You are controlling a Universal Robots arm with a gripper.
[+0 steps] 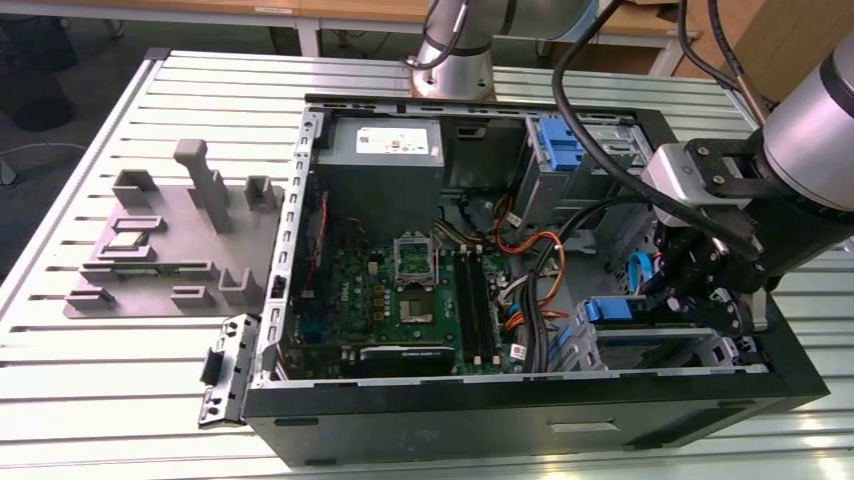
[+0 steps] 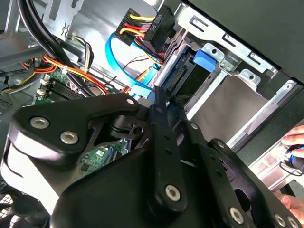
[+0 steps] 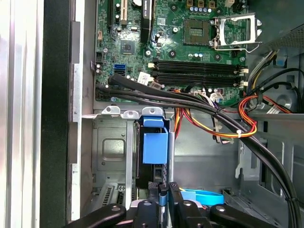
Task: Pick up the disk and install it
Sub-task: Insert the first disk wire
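The disk (image 3: 155, 148) stands on edge in the drive bay (image 3: 110, 151) at the right near corner of the computer case (image 1: 534, 420) in the exterior view. The tool (image 3: 163, 189) is opening at the disk's edge. I judge it is being seated: keep it parallel to the bay walls, push slowly, and keep the blue cable (image 3: 203, 195) away.

Disk (image 3: 155, 148) mostly hidden in its bay, hand (image 3: 163, 189) fingertips cut off by frame edge
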